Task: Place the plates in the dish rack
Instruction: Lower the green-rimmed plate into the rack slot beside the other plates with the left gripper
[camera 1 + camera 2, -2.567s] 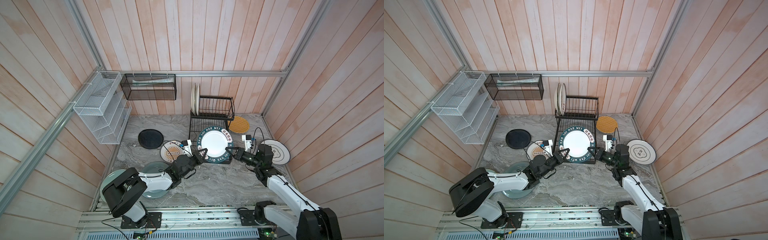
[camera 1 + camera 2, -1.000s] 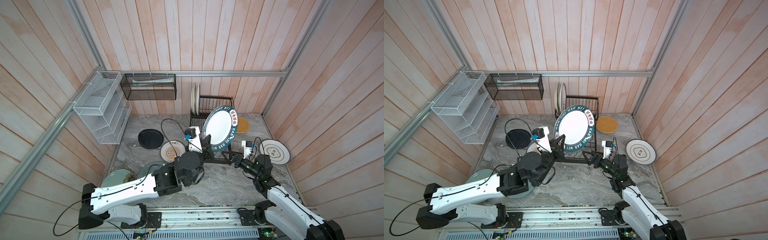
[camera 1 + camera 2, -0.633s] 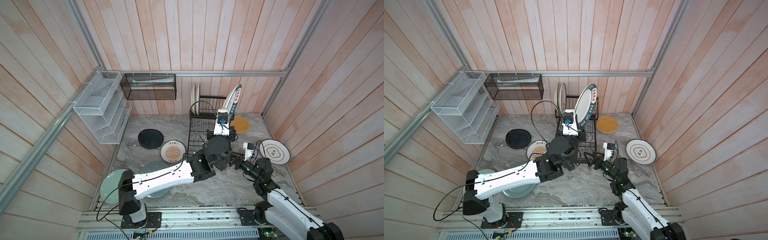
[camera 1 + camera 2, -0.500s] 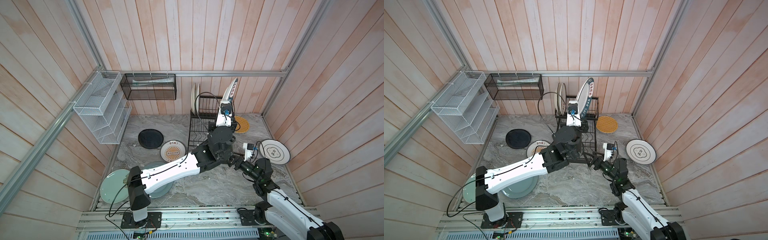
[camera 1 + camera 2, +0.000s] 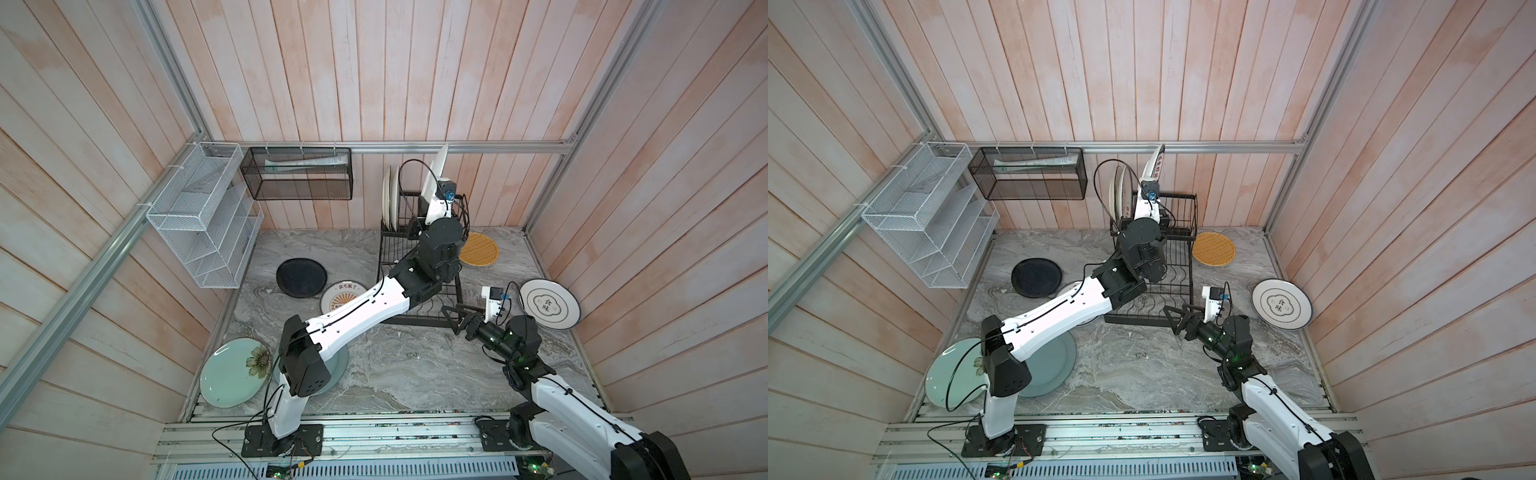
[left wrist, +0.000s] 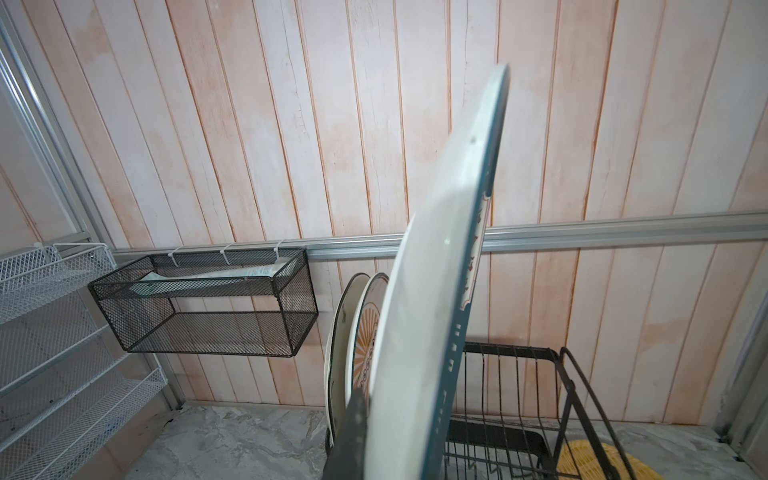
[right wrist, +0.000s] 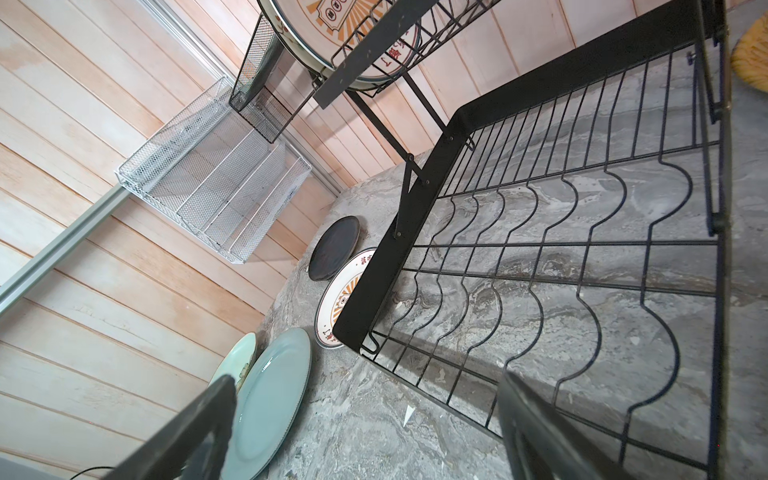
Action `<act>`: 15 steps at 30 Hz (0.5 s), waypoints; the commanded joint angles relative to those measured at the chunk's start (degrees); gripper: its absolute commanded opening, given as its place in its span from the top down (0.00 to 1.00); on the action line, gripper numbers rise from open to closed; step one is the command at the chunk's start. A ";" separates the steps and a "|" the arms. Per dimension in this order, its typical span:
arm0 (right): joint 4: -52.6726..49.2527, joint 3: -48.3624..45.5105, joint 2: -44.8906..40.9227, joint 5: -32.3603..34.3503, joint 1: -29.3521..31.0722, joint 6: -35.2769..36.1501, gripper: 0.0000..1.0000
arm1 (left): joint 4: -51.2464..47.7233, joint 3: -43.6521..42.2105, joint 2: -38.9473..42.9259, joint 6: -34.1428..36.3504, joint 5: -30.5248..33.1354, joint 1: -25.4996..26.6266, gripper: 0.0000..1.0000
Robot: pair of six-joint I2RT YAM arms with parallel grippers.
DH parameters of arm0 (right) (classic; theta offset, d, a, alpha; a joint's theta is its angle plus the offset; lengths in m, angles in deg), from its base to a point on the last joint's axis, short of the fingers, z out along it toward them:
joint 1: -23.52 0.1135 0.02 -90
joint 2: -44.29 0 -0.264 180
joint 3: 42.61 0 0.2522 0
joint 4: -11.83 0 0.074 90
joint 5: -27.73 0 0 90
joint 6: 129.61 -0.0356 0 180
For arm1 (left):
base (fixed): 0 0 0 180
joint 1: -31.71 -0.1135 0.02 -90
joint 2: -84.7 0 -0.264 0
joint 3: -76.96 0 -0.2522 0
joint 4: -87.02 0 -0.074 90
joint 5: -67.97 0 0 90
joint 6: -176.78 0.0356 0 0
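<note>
My left gripper (image 5: 431, 210) is shut on the lower edge of a white plate with a dark lettered rim (image 5: 437, 176). It holds the plate upright and edge-on over the upper basket of the black wire dish rack (image 5: 415, 322), beside two plates (image 6: 360, 332) standing in its left slots. In the left wrist view one dark finger (image 6: 353, 419) presses the plate's back; the other is hidden. My right gripper (image 5: 451, 319) stands open and empty, low by the front right corner of the rack's wavy-wire base (image 7: 540, 266).
On the marble lie a black plate (image 5: 301, 277), a sunburst plate (image 5: 338, 293), a pale green plate (image 5: 232, 378), a grey-blue plate (image 5: 1054, 361), a woven yellow plate (image 5: 478, 249) and a ringed white plate (image 5: 548, 303). A white mesh organizer (image 5: 199, 216) and a black mesh basket (image 5: 297, 174) hang on the walls.
The left arm carried the lettered plate from in front of the rack up over its upper basket and turned it edge-on. The right gripper opened, low by the rack's base.
</note>
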 commanded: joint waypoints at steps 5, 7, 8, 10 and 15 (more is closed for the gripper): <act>3.73 -0.21 1.45 0.00 1.87 1.44 0.02 | -9.60 8.93 -5.08 -5.35 -2.70 -5.18 1.00; 3.70 0.21 2.14 0.26 2.70 1.89 0.02 | -11.67 10.39 -6.45 -6.68 -3.44 -6.25 1.00; 3.79 0.25 2.54 0.32 2.90 2.00 0.02 | -12.42 11.11 -7.06 -6.93 -3.47 -6.63 1.00; 4.03 0.40 3.32 0.26 3.19 2.09 0.02 | -13.63 12.33 -8.29 -7.39 -3.66 -7.48 1.00; 4.38 0.84 5.07 0.13 3.44 2.22 0.02 | -18.83 15.07 -10.85 -11.71 -5.30 -9.29 1.00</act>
